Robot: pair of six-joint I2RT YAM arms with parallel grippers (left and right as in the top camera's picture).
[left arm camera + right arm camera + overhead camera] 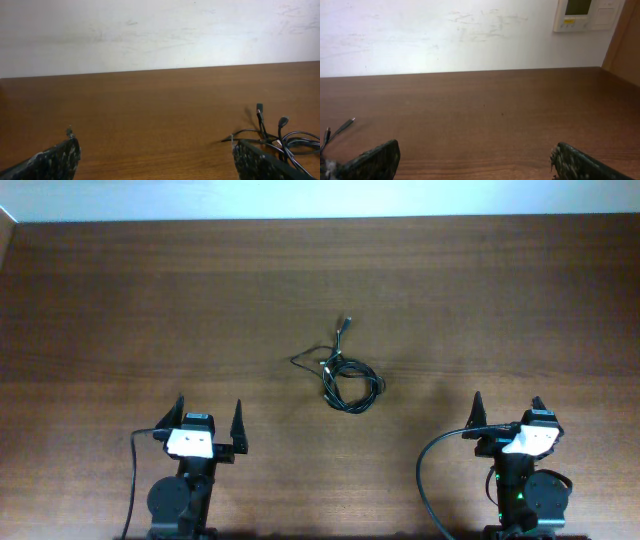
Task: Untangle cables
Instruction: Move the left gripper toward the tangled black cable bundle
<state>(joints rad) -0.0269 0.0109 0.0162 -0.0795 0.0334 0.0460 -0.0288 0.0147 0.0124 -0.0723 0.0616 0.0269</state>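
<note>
The cables (pixel 345 375), thin black cords with small plug ends, lie bunched in a loose coil near the middle of the dark brown wooden bench (pixel 150 290), the left hand (pixel 210 402) and the right hand (pixel 507 398) are both spread and empty at the bench's near edge, and a white wall (pixel 150 30) rises behind its far edge.

The cables (pixel 340 370) are black, the table (pixel 150 300) reddish-brown with wood grain, the wall (pixel 150 35) off-white with faint scuffs, and the wall panel (pixel 585 15) whitish with what may be a yellow label.
</note>
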